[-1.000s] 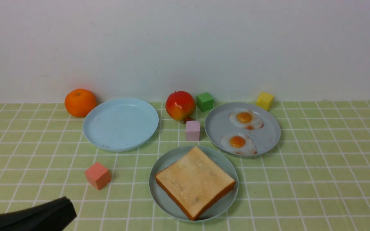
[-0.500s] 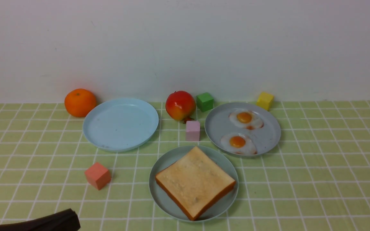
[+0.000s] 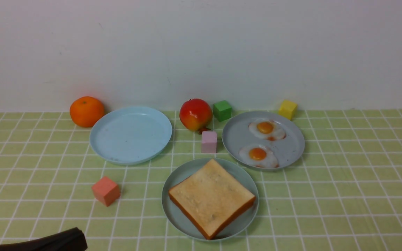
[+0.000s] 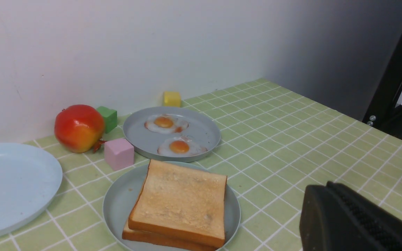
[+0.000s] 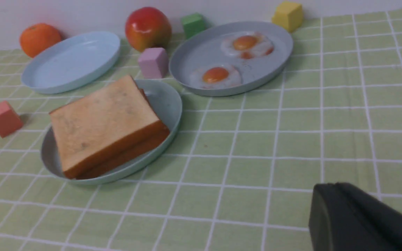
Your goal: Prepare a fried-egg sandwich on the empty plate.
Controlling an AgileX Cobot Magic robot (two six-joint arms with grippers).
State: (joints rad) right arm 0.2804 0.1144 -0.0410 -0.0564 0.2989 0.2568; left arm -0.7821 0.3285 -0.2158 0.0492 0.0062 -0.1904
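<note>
Sandwich (image 3: 211,198) sat on near plate (image 3: 173,209); left end effector (image 3: 66,240) and right end effector (image 5: 347,216) both closed, holding nothing.

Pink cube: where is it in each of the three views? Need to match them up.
Front view: pink cube at centre, between the red apple and the sandwich.
Left wrist view: pink cube left of centre.
Right wrist view: pink cube upper middle.
Shared landmark: it is close beside the rim of the grey plate holding two eggs.
</note>
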